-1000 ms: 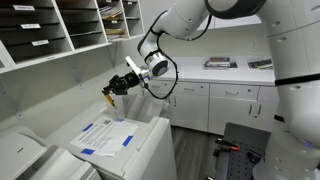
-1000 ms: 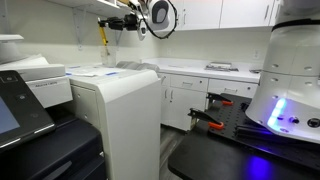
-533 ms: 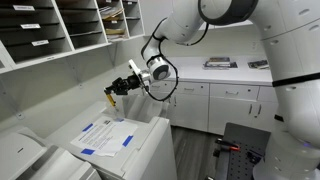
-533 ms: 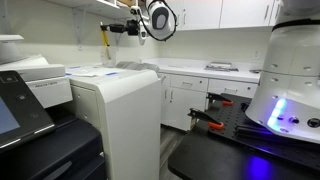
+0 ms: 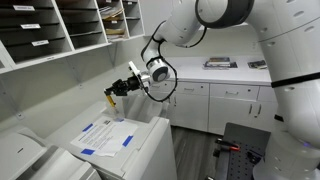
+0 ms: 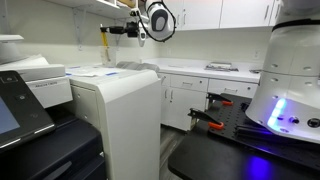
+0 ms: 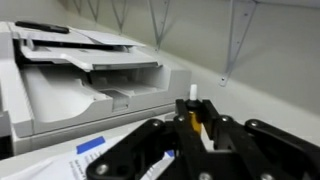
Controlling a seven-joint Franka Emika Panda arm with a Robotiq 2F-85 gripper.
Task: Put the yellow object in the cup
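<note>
My gripper (image 5: 114, 93) is shut on the yellow object (image 5: 109, 98), a thin short stick that hangs down from the fingertips. It is held in the air above the white machine top (image 5: 140, 135). It shows in both exterior views, with the gripper (image 6: 112, 30) and the stick (image 6: 102, 38) near the wall. In the wrist view the yellow stick (image 7: 197, 122) sits clamped between the black fingers (image 7: 193, 112), with a white end sticking out. A small pale cup-like thing (image 5: 121, 116) stands on the machine top just below the gripper; I cannot tell its shape clearly.
White paper sheets with blue marks (image 5: 105, 137) lie on the machine top. A printer (image 7: 80, 75) stands beside them. Wall shelves with paper slots (image 5: 60, 30) hang above. Counter and cabinets (image 5: 225, 85) run along the wall.
The gripper has shifted very slightly with the yellow stick still in it; nothing else has moved.
</note>
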